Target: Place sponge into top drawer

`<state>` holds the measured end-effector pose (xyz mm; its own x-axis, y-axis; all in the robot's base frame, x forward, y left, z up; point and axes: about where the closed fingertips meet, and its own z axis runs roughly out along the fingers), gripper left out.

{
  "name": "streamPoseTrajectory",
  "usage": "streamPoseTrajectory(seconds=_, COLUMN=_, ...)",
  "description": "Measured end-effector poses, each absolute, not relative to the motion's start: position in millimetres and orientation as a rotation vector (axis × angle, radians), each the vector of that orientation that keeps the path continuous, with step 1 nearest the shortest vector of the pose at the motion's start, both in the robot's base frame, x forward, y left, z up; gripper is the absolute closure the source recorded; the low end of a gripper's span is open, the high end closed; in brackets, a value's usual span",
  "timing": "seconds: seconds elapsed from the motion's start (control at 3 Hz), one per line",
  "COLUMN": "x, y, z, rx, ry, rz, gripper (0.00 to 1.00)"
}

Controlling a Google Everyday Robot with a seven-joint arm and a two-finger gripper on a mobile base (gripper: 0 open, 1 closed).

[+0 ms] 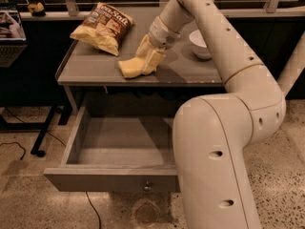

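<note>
The gripper (148, 62) is down on the grey table (90, 71), its tip pressed against the right end of the sponge (128, 67). It touches the foam, partly open and closing on the sponge.

The sponge is a small pale yellow block, soft and matte, with rounded, slightly wavy edges. It lies flat near the middle of the smooth tabletop, close to the front edge. Behind it and to the left, close by, sits a crinkled yellow-brown chip bag (102, 26), puffed and glossy. To the right, behind the arm (224, 109), stands 1 round white bowl (199, 43).

The top drawer (119, 178) hangs pulled out below the tabletop: a wide, shallow grey tray with flat walls and a bare, smooth bottom. Its flat front panel carries 1 small round metal knob (147, 186) at the middle.

The arm is thick, cream-coloured and smooth, with small dark holes along its rounded segments. The floor (38, 209) is speckled.
</note>
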<state>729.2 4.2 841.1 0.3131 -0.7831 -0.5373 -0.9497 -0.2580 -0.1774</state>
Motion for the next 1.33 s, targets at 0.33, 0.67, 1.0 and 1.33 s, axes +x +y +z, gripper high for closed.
streamPoseTrajectory(seconds=0.33, x=729, y=4, z=841, rx=-2.118, ry=1.532, rz=0.475, gripper=0.89)
streamPoseTrajectory(seconds=0.67, x=729, y=4, z=841, rx=-2.118, ry=1.532, rz=0.475, gripper=1.0)
streamPoseTrajectory(seconds=1.0, x=729, y=-1, z=848, rx=-2.062, ry=1.506, rz=0.475, gripper=1.0)
streamPoseTrajectory(seconds=1.33, x=716, y=-23, z=875, rx=-1.947, ry=1.483, rz=0.429, gripper=1.0)
